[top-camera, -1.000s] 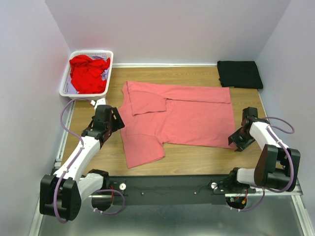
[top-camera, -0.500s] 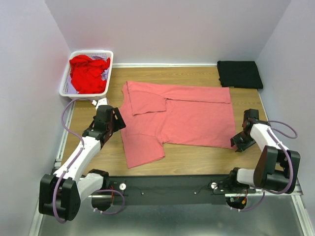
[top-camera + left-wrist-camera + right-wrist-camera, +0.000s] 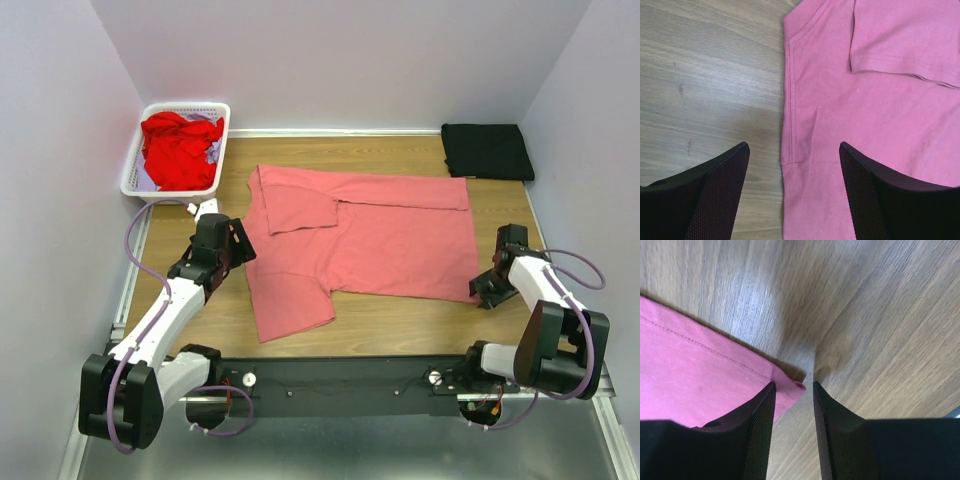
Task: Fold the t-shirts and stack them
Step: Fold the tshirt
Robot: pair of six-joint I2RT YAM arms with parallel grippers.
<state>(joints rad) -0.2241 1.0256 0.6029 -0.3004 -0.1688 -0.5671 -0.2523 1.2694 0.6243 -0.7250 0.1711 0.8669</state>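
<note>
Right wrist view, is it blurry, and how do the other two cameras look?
Right wrist view: wood grain of the table is smeared, and hem stitching on the salmon-pink shirt is soft. Left wrist view: sharp, shirt seams crisp. Top view: even light, soft shadows, no glare.

**Bare wood rings the shirt; far corners taken**

The salmon-pink t-shirt (image 3: 370, 240) covers the middle of the table (image 3: 400, 325). Bare wood runs along its near edge and past both ends. A white basket (image 3: 133, 172) holding the red t-shirt (image 3: 180, 150) blocks the far-left corner, and the black t-shirt (image 3: 487, 150) blocks the far-right.
</note>
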